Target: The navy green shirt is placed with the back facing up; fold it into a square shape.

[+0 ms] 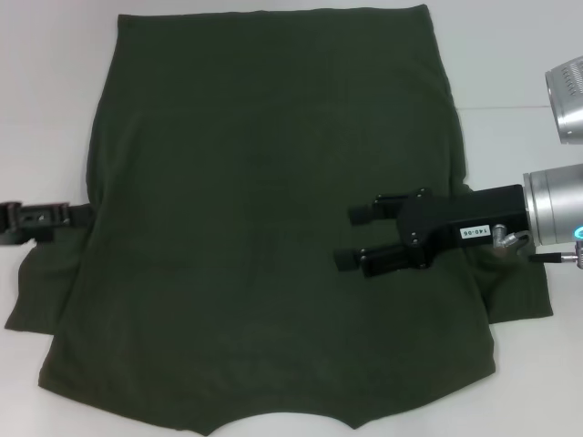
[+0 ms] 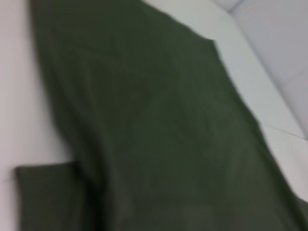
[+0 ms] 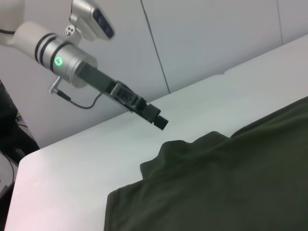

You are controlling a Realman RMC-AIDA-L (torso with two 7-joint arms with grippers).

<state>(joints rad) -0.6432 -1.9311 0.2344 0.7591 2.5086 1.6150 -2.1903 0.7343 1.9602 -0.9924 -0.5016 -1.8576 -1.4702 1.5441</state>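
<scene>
Our right gripper (image 1: 353,237) sits in the right middle of the head view, above the navy green shirt (image 1: 264,209), with its two fingers spread apart and nothing between them. Our left gripper (image 1: 23,218) is at the left edge of the frame, at the shirt's side just above the left sleeve; its fingers are spread, and in the right wrist view it (image 3: 156,118) hangs just clear of the cloth.

The shirt lies flat across most of the white bench (image 1: 55,73), hem toward the top of the frame and collar at the bottom edge. Both sleeves stick out, lower left and lower right. We see no fold in the body yet, so we judge the folding barely begun: sleeves and sides need turning in, then the length needs doubling to make a square.
</scene>
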